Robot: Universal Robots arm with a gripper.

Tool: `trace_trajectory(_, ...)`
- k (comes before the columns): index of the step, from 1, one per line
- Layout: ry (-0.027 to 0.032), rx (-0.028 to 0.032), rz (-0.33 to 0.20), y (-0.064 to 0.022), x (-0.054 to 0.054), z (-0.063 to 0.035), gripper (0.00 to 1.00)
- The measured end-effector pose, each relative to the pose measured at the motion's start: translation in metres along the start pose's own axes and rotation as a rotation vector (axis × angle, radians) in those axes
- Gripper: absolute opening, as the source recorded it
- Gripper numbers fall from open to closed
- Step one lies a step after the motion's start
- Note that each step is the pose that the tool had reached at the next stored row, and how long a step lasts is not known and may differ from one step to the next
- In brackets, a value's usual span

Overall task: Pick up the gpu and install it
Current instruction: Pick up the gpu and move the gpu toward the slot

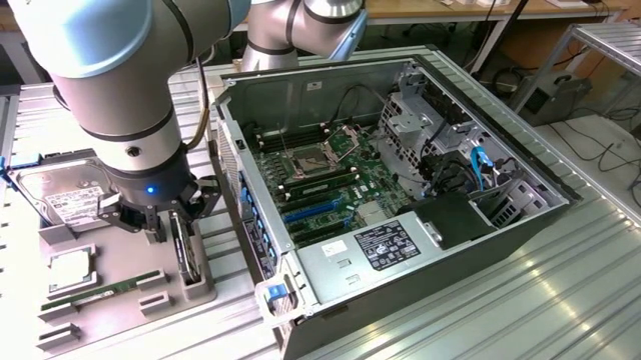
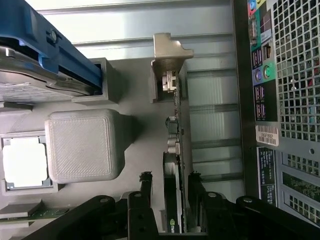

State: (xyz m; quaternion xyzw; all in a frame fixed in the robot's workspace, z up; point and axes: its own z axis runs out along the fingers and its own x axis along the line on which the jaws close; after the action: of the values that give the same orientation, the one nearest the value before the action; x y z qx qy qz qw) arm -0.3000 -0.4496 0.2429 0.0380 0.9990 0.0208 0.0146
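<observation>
Pick step in hand, install not started: gpu [image 2: 175,150] is standing on its long edge in the slot at the edge of the grey parts tray [image 1: 120,255] nearest the open PC case [image 1: 290,97], one end seated in the tray's slotted post [image 2: 167,50]. Gripper [image 2: 170,177] is hanging directly over that slot with jaws part open, one finger on each face of the card, straddling it. Nothing is clamped. In the wrist view one finger is sitting just beside the card face and the other is standing a bit further off; can't tell if the near one is touching. Judging from this, the grasp is calling for pads square on both flat faces and clear of the post, then a straight pull out of the slot so the card isn't racking sideways. Hard drive [image 1: 65,195], CPU [image 1: 65,270] and memory stick [image 1: 95,292] are sitting in their own tray pockets on the side away from the case, untouched. Motherboard's blue expansion slots [image 1: 311,214] are sitting empty.
</observation>
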Motion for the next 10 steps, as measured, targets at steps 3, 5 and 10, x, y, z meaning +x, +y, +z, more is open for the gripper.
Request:
trace_trajectory(3, -0.0001, -0.0001, 0.000, 0.0000, 0.0000, 0.0000, 0.42)
trace_trajectory(5, 0.0004, -0.0004, -0.011, 0.0000, 0.0000, 0.0000, 0.27)
trace_trajectory(10, 0.0037, -0.0205, -0.068, -0.0004, -0.0031, -0.0006, 0.26)
